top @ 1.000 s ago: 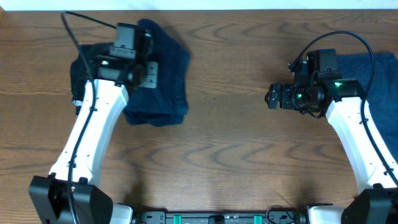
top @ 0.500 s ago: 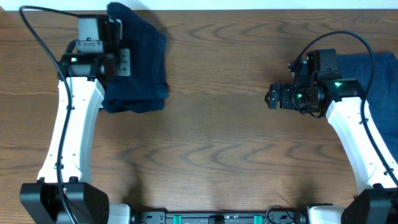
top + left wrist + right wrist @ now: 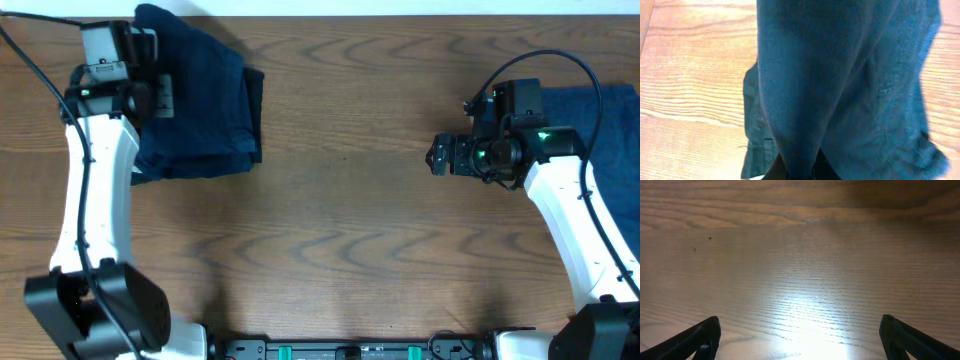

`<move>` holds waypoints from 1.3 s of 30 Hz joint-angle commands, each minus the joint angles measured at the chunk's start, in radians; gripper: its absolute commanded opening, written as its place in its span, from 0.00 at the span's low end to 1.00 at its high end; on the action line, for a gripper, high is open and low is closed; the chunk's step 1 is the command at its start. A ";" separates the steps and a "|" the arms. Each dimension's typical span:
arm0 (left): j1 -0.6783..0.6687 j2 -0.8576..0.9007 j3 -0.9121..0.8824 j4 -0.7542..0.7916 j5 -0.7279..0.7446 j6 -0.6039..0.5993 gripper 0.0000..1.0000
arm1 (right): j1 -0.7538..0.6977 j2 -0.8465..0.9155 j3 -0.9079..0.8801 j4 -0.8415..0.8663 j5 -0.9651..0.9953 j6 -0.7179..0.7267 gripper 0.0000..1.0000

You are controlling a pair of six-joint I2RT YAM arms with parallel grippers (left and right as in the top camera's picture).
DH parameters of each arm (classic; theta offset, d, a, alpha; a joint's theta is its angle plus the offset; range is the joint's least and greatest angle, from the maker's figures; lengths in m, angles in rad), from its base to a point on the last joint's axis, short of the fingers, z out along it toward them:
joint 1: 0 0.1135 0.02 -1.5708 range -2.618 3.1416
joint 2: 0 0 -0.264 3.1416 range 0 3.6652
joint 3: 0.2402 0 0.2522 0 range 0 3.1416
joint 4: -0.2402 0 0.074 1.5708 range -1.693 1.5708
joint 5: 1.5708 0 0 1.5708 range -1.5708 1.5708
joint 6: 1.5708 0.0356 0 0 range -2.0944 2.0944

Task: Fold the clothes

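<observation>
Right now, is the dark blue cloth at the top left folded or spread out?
Folded: the navy cloth is partly lifted, hanging from the left gripper, with layered edges showing along its right and lower sides.

Robotics lab — cabled robot arm (image 3: 95, 200) on wooden table (image 3: 340, 250).

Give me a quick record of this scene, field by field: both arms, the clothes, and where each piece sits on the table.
left gripper: jaws shut on the navy garment
navy garment: rumpled, looks doubled over, at the far left of the table
right gripper: jaws open, holding nothing, over bare wood
second blue garment: at the far right edge, partly hidden by the right arm
contact between garments: none, they lie well apart
</observation>
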 commanded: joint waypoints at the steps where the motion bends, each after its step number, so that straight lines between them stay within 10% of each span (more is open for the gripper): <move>1: 0.037 0.045 0.038 0.033 -0.021 0.029 0.06 | -0.002 0.001 0.005 0.000 0.006 0.000 0.99; 11: 0.103 0.190 0.038 0.123 -0.080 0.066 0.09 | -0.002 0.001 0.005 0.000 0.006 0.000 0.99; 17: 0.124 0.237 0.038 0.169 -0.081 0.061 0.85 | -0.002 0.001 0.005 0.000 0.006 0.000 0.99; 23: 0.130 0.141 0.055 0.168 -0.087 -0.186 0.89 | -0.002 0.001 0.005 0.000 0.006 0.000 0.99; 27: 0.129 0.035 0.055 0.042 -0.011 -0.356 0.85 | -0.002 0.001 0.005 0.000 0.006 0.000 0.99; 33: 0.129 -0.007 0.039 -0.248 0.224 -0.370 0.19 | -0.002 0.001 0.005 0.000 0.006 0.000 0.99; 39: 0.130 0.040 -0.099 -0.232 0.280 -0.371 0.14 | -0.002 0.001 0.005 0.000 0.006 0.000 0.99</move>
